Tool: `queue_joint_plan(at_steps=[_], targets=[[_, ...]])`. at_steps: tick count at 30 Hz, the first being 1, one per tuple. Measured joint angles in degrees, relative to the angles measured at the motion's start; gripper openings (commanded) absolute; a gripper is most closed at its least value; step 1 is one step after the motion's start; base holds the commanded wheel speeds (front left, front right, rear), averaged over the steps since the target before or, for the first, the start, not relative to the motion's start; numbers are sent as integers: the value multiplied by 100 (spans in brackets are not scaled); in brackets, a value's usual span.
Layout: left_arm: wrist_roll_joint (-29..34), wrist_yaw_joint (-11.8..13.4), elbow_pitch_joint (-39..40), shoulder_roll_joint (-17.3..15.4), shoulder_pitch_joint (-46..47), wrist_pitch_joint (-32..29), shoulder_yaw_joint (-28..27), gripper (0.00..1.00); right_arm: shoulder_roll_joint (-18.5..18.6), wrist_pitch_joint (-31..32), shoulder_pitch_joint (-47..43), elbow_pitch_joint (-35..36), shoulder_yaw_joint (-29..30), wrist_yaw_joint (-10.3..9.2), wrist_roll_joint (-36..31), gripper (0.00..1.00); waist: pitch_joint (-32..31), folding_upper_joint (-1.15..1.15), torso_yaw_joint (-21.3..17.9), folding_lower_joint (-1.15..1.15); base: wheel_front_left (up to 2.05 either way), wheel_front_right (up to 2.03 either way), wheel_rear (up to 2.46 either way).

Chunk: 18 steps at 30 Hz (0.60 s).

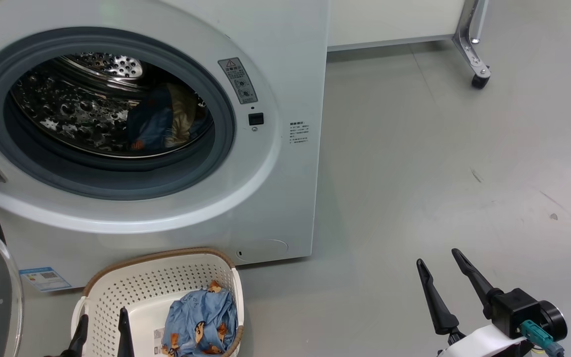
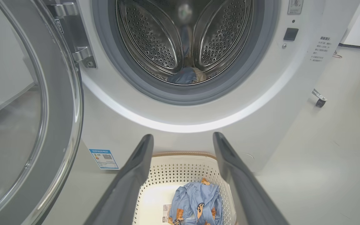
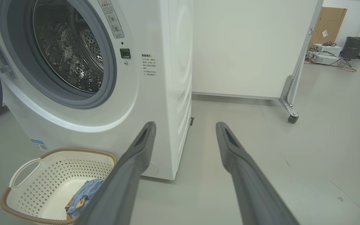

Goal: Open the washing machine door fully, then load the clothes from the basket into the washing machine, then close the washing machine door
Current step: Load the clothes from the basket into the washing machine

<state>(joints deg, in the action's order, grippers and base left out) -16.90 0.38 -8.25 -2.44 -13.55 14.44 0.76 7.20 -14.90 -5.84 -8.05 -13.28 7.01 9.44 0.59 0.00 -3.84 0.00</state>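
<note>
Head view: my left gripper (image 1: 103,317), jaws apart, sits lower left, just beside the clothes (image 1: 201,322) in the basket (image 1: 166,255); right gripper (image 1: 437,257), apart too, well off. Left wrist view: clothes dead ahead, bottom centre. Right wrist view: basket lower left, so I make the left arm nearer.

Washing machine (image 1: 275,208): white body; grey gasket (image 1: 117,186); steel drum (image 1: 62,109), perforated in a regular dot pattern. Blue label (image 1: 45,278) at the lower front. Basket (image 1: 166,280): cream-white, diamond-perforated walls, brown woven-look rim. Clothes (image 1: 201,322) in it: light blue, printed with small orange-brown figures. Garment in the drum (image 1: 159,124): blue and tan. Floor (image 1: 439,173): plain grey. Right gripper fingers (image 1: 433,297): black.
</note>
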Motion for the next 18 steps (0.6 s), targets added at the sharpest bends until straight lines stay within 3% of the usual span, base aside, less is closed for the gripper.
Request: queue_joint_plan(at_steps=[5, 18], targets=[[-152, -1, -13, -3, 4, -3, 114, 100, -60, 0, 52, 51, -65, 0, 0, 100, 234, 0, -109, 0, 0, 0, 0], [-498, -70, -292, -46, 709, -761, -42, 100, -198, 0, 524, 223, -99, 0, -10, 100, 1143, 0, -511, 0, 0, 0, 0]])
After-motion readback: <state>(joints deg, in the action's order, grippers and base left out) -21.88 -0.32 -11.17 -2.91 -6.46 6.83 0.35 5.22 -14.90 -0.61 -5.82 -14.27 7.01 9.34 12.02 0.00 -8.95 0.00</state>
